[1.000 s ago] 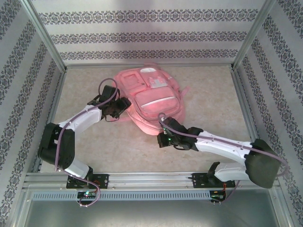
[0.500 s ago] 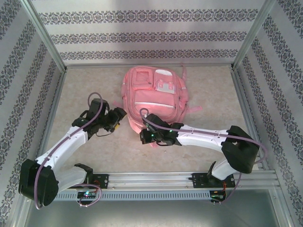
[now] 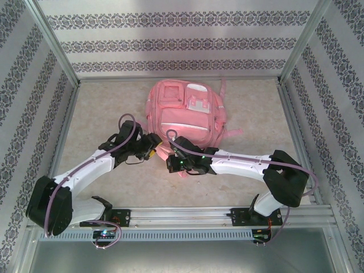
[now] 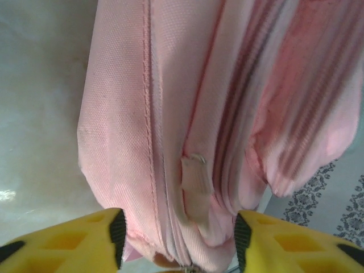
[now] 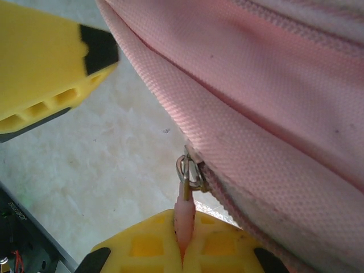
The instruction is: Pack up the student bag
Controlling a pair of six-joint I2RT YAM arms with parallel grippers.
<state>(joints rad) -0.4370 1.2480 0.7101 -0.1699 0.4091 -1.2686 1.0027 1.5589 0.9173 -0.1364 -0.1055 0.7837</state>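
Observation:
The student bag [image 3: 187, 108], a big pink backpack, lies flat mid-table with its front pockets up. My right gripper [image 3: 170, 163] is at the bag's near edge, shut on the pink zipper pull [image 5: 185, 219] that hangs from a metal slider [image 5: 190, 170]. My left gripper [image 3: 154, 147] is at the bag's near-left corner. In the left wrist view its jaws [image 4: 179, 242] stand apart with the bag's corner fabric [image 4: 125, 114] and a pale tab [image 4: 196, 185] between them. One yellow finger [image 5: 57, 62] of the left gripper appears at the top left of the right wrist view.
Beige tabletop [image 3: 102, 108] lies bare to the bag's left and right. Aluminium frame posts and patterned walls [image 3: 170, 42] enclose the table on three sides. A metal rail [image 3: 182, 215] runs along the near edge.
The left gripper has slid toward the near side, onto the bag's near-left corner and its jaws have narrowed. The bag, skewed and blurred a second ago, now lies straight. The right gripper keeps its grip.

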